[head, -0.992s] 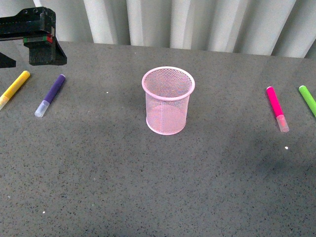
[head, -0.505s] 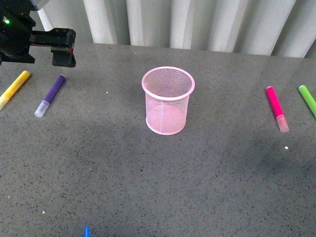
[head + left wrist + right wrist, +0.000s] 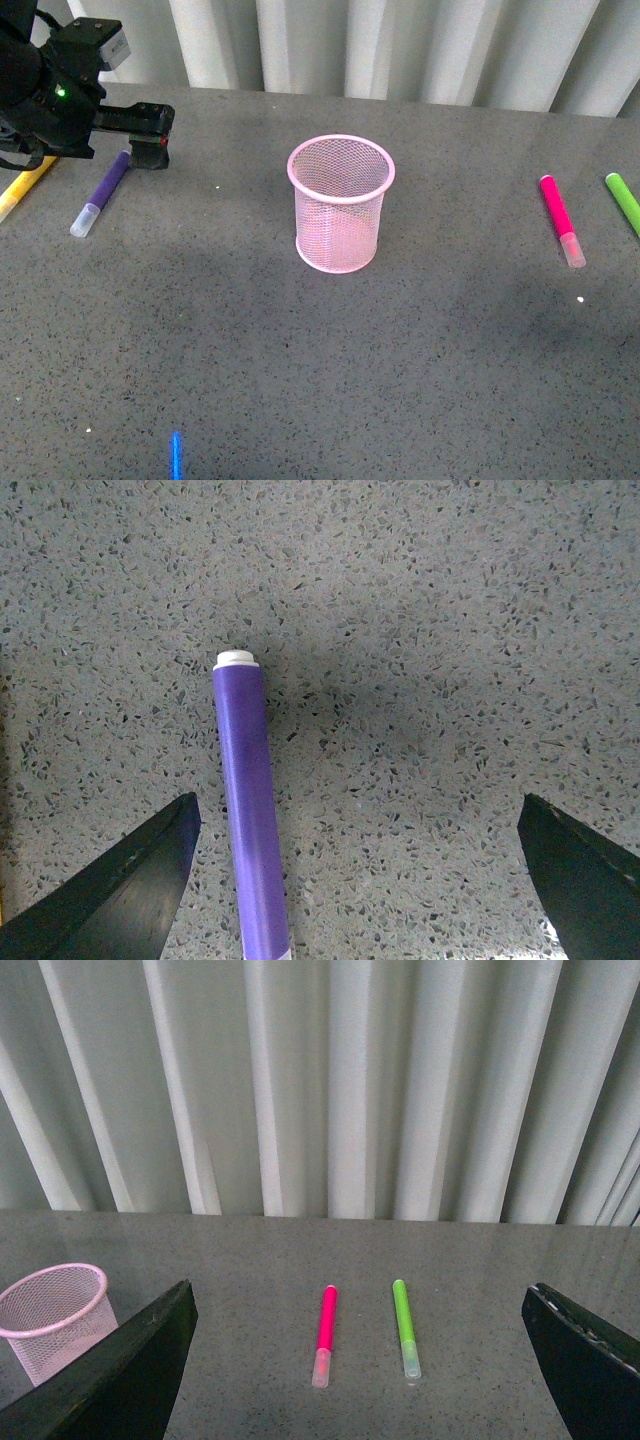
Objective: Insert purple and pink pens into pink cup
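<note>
A grey speckled table (image 3: 320, 380) fills the front view, with a pale pleated curtain (image 3: 400, 50) hanging behind its far edge. The black left arm (image 3: 45, 85) reaches in over the far left corner, and the left gripper (image 3: 357, 820) hangs low over the table with its jaws spread wide and nothing in them. In its wrist view the purple pen (image 3: 101, 192) lies flat between the two fingers, close to one of them and apart from both. The right gripper (image 3: 360, 1300) is also spread wide and empty; it is held above the table facing the curtain and does not show in the front view. The pink cup (image 3: 341, 203) stands upright near the middle of the table, well apart from every pen, and its mesh shows no pen inside. The purple pen lies on the left, pale cap towards the robot, its far end just beside the left gripper. Next to it on the outer side is the yellow marker (image 3: 22, 187), partly hidden by the arm. On the right the pink pen (image 3: 561, 220) lies flat, cap towards the robot, with the green marker (image 3: 624, 203) near it at the picture's edge. A thin blue streak (image 3: 176, 455) marks the table near the front
</note>
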Tool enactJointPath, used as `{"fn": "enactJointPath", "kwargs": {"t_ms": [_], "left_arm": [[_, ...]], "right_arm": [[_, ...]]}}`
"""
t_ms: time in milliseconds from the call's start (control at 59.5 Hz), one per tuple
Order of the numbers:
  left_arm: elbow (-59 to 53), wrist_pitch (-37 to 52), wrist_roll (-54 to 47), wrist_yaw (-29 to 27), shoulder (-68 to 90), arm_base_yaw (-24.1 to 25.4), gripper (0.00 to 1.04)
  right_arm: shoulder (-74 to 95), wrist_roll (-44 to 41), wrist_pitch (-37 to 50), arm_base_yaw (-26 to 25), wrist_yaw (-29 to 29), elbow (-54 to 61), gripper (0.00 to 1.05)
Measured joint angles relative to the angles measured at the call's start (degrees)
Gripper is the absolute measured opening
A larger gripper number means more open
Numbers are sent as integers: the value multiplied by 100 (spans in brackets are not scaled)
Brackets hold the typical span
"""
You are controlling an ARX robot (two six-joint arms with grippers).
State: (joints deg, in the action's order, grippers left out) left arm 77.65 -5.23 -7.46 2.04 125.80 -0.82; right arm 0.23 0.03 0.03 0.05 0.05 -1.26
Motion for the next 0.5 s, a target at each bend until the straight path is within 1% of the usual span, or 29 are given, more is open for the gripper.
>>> {"fn": "enactJointPath", "kwargs": {"t_ms": [505], "left_arm": [[621,-83,13,-17,581,149,98]], "right_arm": [[0,0,0,0,0,0,98]]}}
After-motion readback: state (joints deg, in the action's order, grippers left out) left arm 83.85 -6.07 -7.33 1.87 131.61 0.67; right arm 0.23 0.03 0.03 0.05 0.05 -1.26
